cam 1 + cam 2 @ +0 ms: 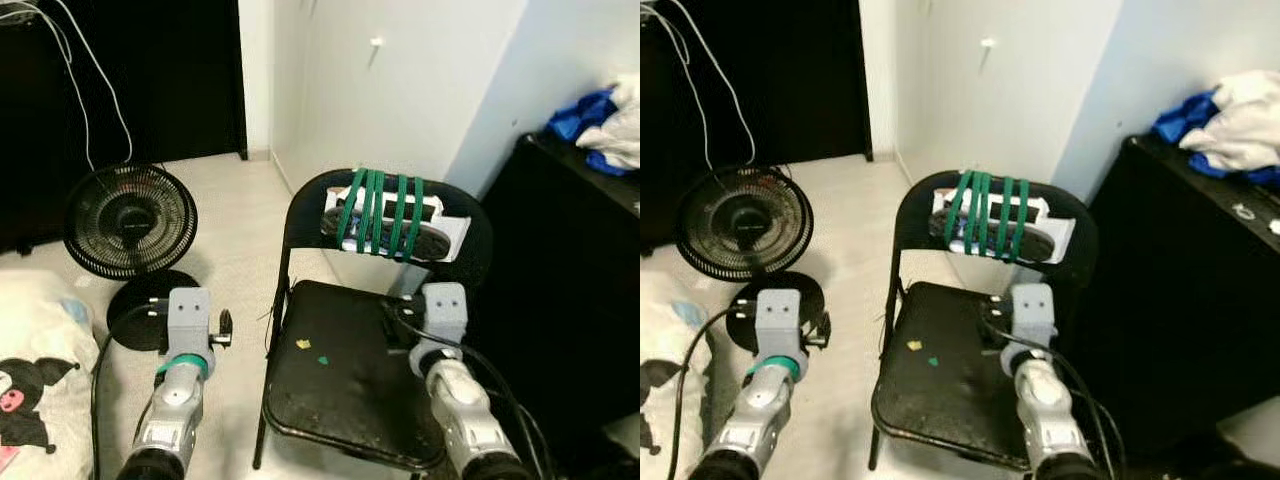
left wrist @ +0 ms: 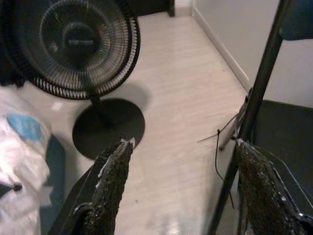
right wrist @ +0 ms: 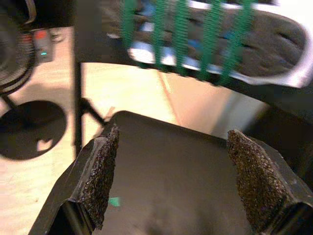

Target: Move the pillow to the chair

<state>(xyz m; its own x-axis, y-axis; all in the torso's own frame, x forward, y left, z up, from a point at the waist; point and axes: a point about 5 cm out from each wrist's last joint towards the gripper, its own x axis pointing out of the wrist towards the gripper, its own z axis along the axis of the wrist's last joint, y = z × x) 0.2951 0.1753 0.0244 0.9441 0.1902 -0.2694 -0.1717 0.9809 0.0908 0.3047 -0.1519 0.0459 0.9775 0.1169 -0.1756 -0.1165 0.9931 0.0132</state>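
Nearest the camera, at the bottom of the head views, the two silver forearms reach forward. The left gripper (image 2: 178, 188) hangs over the pale floor (image 1: 235, 250) at lower left of centre, between the fan's base and the chair's front leg; its wrist view shows the two black fingers (image 2: 110, 186) spread wide with nothing between them. The right gripper (image 3: 173, 176) hovers above the right part of the chair's seat, jaws likewise wide and empty, the rough pads (image 3: 100, 174) framing the dark seat.

The pillow (image 1: 35, 370), white with a black-and-pink cartoon print, lies at the lower left edge of the frame, on the floor side, well apart from the chair and touched by neither gripper. A pale blue patch shows on its upper part.

The chair (image 1: 350, 370) is a black folding one, centre of the frame, its seat scuffed and carrying a small yellow speck and a small green speck (image 1: 322, 359). On its backrest a dark, white-edged object (image 1: 395, 225) is lashed with several green straps (image 1: 380, 212).

Between the pillow and the chair stands a black floor fan (image 1: 130, 220) on a round base (image 1: 150, 305), at left of centre; a black cable (image 1: 100, 370) runs from the left gripper back alongside the left arm. White cords (image 1: 95, 90) hang down the dark wall at upper left. To the right a black cabinet (image 1: 570, 270) stands just beside the chair, with blue and white cloth (image 1: 600, 120) heaped on top at the upper right. A pale wall (image 1: 400, 90) rises behind the chair.
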